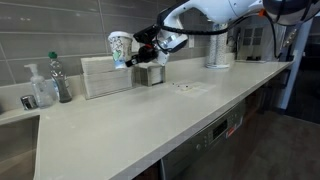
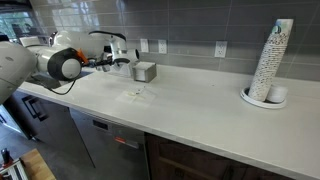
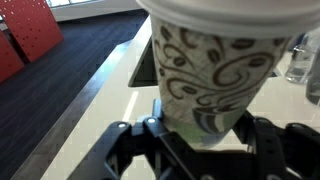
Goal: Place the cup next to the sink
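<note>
The end effector (image 1: pixel 133 52) is closed on a paper cup (image 3: pixel 222 70), pinching it low on the wall just above the base and holding it clear above the tabletop (image 1: pixel 150 115). A cup like this is likely light and thin-walled (whether anything is inside cannot be seen), so a hard squeeze would buckle it. The stiffer base is the safer place to hold. The sink (image 1: pixel 18 125) lies beyond the fingertips and lower, well apart.
</note>
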